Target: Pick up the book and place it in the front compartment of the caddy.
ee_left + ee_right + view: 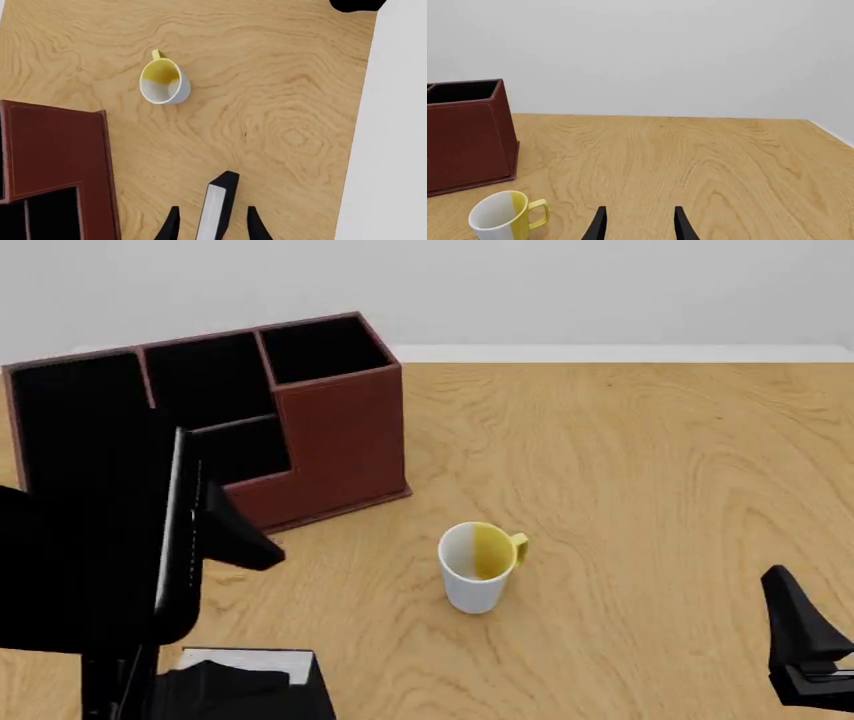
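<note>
The book (178, 540) stands edge-up on the table, its black covers flanking a white strip of pages. My left gripper (213, 208) is open above the book (217, 207). It hovers on the near side of the reddish-brown caddy (340, 430), partly covering the low front compartment (250, 452). In the left wrist view the caddy (60, 150) lies beside the book, with bare table under it. My right gripper (640, 210) stands open and holds nothing, low at the front view's right edge (801, 640). The right wrist view catches one end of the caddy (467, 135).
A white mug with a yellow inside and handle (477, 565) stands upright on the wooden table (641, 470), to the right of the caddy's near corner. The mug (163, 82) also shows beyond the book, and again in the right wrist view (504, 217). A pale wall lies behind the table.
</note>
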